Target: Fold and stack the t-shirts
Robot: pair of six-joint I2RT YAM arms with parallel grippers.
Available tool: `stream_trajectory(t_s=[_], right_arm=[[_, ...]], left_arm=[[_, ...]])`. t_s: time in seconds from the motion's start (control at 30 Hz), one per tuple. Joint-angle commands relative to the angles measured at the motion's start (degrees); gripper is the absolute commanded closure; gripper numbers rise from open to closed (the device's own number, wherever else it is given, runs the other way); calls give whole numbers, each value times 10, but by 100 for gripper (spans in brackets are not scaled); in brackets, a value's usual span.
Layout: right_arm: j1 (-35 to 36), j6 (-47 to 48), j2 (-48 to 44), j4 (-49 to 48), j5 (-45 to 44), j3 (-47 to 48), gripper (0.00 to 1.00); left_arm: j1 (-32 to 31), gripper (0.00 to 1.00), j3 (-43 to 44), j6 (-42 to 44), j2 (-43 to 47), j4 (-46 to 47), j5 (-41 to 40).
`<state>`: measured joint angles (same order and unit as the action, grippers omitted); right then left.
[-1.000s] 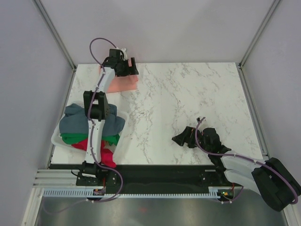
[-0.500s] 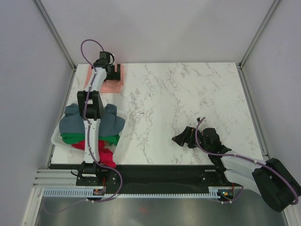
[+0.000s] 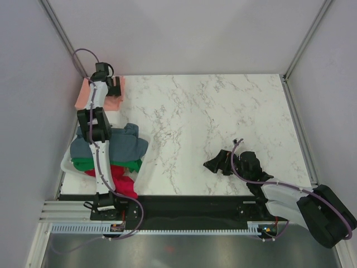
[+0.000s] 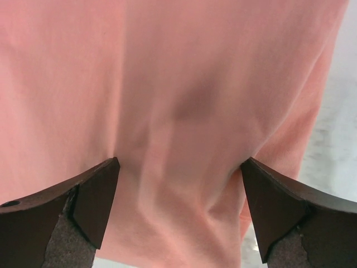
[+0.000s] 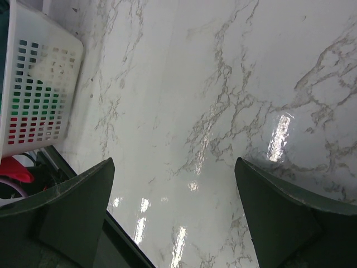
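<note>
The folded salmon-pink t-shirt (image 3: pixel 84 96) lies at the table's far left corner, partly over the left edge. My left gripper (image 3: pixel 115 88) is over it. In the left wrist view the shirt (image 4: pixel 178 84) fills the frame, and the gripper (image 4: pixel 178 167) is open, with wrinkled cloth between the spread fingers. The grey-blue t-shirt (image 3: pixel 127 145), green t-shirt (image 3: pixel 83 163) and red t-shirt (image 3: pixel 126 187) are heaped in the white mesh basket (image 3: pixel 139 168) at the front left. My right gripper (image 3: pixel 215 163) is open and empty low over the marble at the front right (image 5: pixel 173 167).
The basket also shows in the right wrist view (image 5: pixel 33 95), with red cloth (image 5: pixel 14 164) hanging by it. Grey walls and metal frame posts (image 3: pixel 64 39) close in the table's left, back and right sides. The left arm reaches over the basket.
My left gripper has swept left along the back edge. The salmon-pink shirt has moved with it into the far left corner. The right arm has not moved.
</note>
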<state>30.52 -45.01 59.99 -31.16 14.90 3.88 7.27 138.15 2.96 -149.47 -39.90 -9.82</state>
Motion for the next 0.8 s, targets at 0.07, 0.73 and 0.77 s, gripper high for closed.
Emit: stream_trajectory(t_s=[0.07, 0.73, 0.77], right_arm=[[3, 0, 18, 11, 6, -11, 2], [2, 0, 9, 12, 0, -15, 2], [2, 1, 5, 14, -5, -13, 2]], left_arm=[[23, 0, 22, -1, 37, 16, -32], [-191, 0, -91, -67, 419, 23, -103], [-197, 0, -123, -84, 455, 22, -97]])
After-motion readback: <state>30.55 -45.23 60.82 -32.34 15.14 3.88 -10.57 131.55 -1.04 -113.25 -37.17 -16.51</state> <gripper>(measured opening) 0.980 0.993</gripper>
